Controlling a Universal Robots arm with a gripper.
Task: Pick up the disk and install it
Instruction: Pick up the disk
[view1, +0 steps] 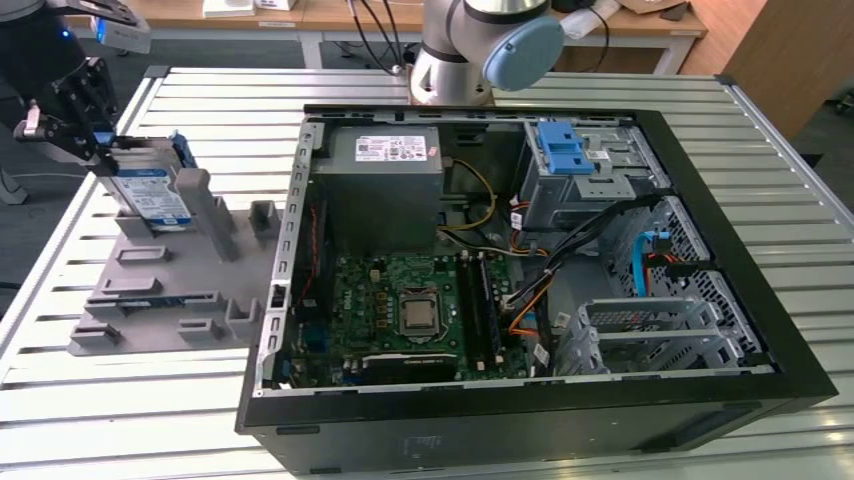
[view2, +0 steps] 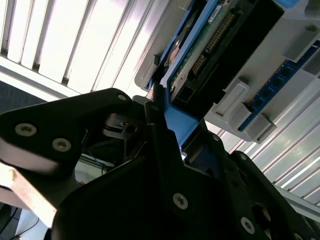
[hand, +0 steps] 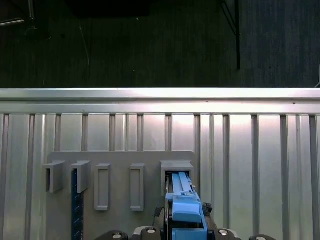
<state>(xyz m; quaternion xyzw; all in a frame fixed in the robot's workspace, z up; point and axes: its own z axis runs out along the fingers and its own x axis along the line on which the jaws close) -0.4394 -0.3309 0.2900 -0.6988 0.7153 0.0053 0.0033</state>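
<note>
The disk (view1: 150, 195) stands on edge in a slot at the far end of a grey holder plate (view1: 160, 295), at the exterior view's left. Its white-and-blue label faces the camera and a blue frame runs round its edges. My gripper (view1: 104, 150) reaches the disk's upper end from the far left, shut on the blue frame. In the second wrist view, the black fingers (view2: 160, 125) pinch the blue frame, with the disk's (view2: 200, 50) circuit-board side beyond them. In the first wrist view, the disk's blue edge (hand: 184, 207) sits over its slot in the holder (hand: 125, 160).
An open black computer case (view1: 747, 300) lies on the slatted metal table (view1: 214, 100) to the exterior view's right of the holder. Inside it are a motherboard (view1: 414, 305), a grey power supply (view1: 387, 170), a drive bay with a blue latch (view1: 566, 150) and a metal cage (view1: 654, 330).
</note>
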